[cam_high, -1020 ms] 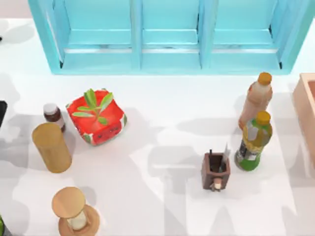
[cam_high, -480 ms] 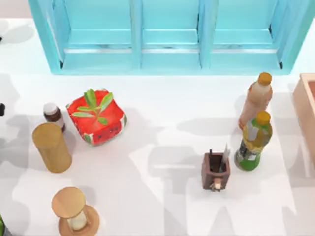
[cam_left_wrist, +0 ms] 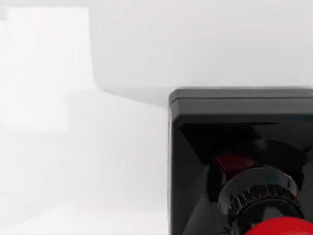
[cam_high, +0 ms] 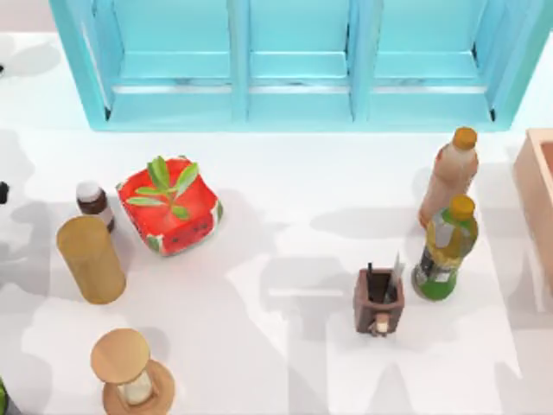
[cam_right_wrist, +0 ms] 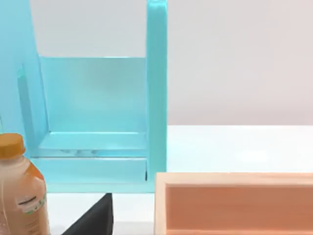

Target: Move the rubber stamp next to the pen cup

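One rubber stamp sits close beneath the left wrist camera on the white table, one pen cup beside two bottles; gripper openings cannot be told.

White table, items standing on it as follows. Far side: turquoise shelf unit. Left: red watermelon-print planter, small brown jar with white cap just beside it, tan wooden cylinder, light-wood spool-shaped object. Right: pen cup, green bottle just beside it, orange-capped bottle behind, wooden box at the edge. Rubber stamp rests on the white surface, seen from the left wrist.
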Available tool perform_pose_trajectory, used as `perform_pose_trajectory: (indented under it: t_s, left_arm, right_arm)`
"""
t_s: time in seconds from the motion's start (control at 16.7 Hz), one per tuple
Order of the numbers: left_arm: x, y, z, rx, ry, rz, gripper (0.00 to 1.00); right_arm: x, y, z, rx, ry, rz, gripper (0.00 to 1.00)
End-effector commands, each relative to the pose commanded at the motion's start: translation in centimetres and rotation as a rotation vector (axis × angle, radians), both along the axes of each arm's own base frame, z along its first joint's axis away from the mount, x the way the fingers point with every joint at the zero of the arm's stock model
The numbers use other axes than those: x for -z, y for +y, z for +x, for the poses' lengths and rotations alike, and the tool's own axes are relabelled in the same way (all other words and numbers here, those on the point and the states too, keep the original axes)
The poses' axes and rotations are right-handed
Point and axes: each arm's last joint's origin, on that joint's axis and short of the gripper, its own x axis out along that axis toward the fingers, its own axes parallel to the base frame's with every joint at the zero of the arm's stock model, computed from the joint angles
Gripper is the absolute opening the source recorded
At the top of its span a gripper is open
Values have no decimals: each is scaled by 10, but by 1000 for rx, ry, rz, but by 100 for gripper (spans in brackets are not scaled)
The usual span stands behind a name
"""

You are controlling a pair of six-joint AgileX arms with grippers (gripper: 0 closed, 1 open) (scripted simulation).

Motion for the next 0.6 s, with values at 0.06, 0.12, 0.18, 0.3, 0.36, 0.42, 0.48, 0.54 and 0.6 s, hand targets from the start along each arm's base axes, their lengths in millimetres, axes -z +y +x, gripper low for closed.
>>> perform_pose_trajectory:
  t_s: [0.06, 0.12, 0.18, 0.3, 0.36, 0.42, 0.48, 0.54, 0.6]
  left_arm:
    - [0, 0, 0, 0, 0, 0, 0]
    - [0, 0, 0, 0, 0, 0, 0]
    - [0, 0, 0, 0, 0, 0, 0]
    - [-1, -1, 1, 3, -1, 0, 0]
    - [-5, -5, 2, 5, -3, 1, 0]
    - [-12, -13, 6, 10, -7, 2, 0]
    - [-21, -23, 10, 15, -11, 2, 0]
    - [-33, -36, 14, 21, -14, 2, 0]
    - [-47, -51, 17, 25, -12, 1, 0]
  right_arm:
    - [0, 0, 0, 0, 0, 0, 100]
    - [0, 0, 0, 0, 0, 0, 100]
    - [0, 0, 0, 0, 0, 0, 100]
    - [0, 0, 0, 0, 0, 0, 100]
    - [0, 0, 0, 0, 0, 0, 100]
    - [0, 0, 0, 0, 0, 0, 100]
    - [0, 0, 0, 0, 0, 0, 100]
    - [0, 0, 0, 0, 0, 0, 100]
    - [0, 0, 0, 0, 0, 0, 100]
